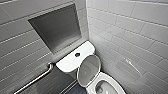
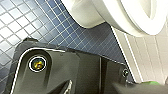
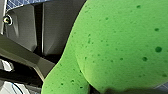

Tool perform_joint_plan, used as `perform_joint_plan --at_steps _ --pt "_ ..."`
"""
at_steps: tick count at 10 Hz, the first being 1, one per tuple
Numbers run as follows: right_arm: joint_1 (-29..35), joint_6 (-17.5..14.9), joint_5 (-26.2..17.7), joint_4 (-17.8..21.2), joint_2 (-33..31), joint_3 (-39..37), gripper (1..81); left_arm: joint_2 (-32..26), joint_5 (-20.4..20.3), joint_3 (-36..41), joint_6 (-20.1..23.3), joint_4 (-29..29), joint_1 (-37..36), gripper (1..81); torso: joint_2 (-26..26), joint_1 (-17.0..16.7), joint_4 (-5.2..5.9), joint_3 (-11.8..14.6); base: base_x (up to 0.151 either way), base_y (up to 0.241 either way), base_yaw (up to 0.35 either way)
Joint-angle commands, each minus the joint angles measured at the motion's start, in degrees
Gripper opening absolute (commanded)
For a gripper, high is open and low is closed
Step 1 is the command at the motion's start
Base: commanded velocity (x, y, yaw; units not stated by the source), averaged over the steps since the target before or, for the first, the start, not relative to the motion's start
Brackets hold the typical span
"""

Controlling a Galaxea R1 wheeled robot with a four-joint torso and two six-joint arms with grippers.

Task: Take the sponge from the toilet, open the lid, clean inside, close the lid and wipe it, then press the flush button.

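The right claw was closed on the sponge, pinching a crease into it, near the toilet, whose lid stood raised. Soft foam could squirm loose under scrubbing pressure and fall into the toilet

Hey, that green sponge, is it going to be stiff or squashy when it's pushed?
Probably squashy: the sponge is pitted with pores and shows a bulging crease. Likely light for its size, being foam-like. Its rough surface should resist slipping.
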Motion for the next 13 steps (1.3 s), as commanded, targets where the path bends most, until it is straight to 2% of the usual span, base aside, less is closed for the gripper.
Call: perform_joint_plan --at_steps 1,4,6,8,13 --pt "2.57 0.17 -17.65 -0.72 2.94 -7.5 1.0 -3.63 6.2 2.8 0.04 -5.55 -8.4 81.1 0.0 0.0 0.0 0.0 0.0 0.0 0.0" --pt "3.54 0.09 -17.83 -0.64 3.3 -6.45 1.0 -3.98 6.39 2.81 0.04 -10.2 -15.07 81.1 0.0 0.0 0.0 0.0 0.0 0.0 0.0" --pt "3.01 0.17 -17.74 -0.2 3.39 -6.18 1.0 -5.48 6.03 2.63 0.04 -17.87 -19.47 81.1 0.0 0.0 0.0 0.0 0.0 0.0 0.0" --pt "2.57 0.17 -17.74 -0.11 3.48 -6.18 1.0 -6.44 5.33 1.58 -0.13 -29.29 -23.6 81.1 0.0 0.0 0.0 0.0 0.0 0.0 0.0" --pt "1.17 0.09 -17.91 -0.11 3.03 -7.76 1.0 -6.44 5.33 -2.98 -0.31 -40.01 -30.55 81.1 0.0 0.0 0.0 0.0 0.0 0.0 0.0"
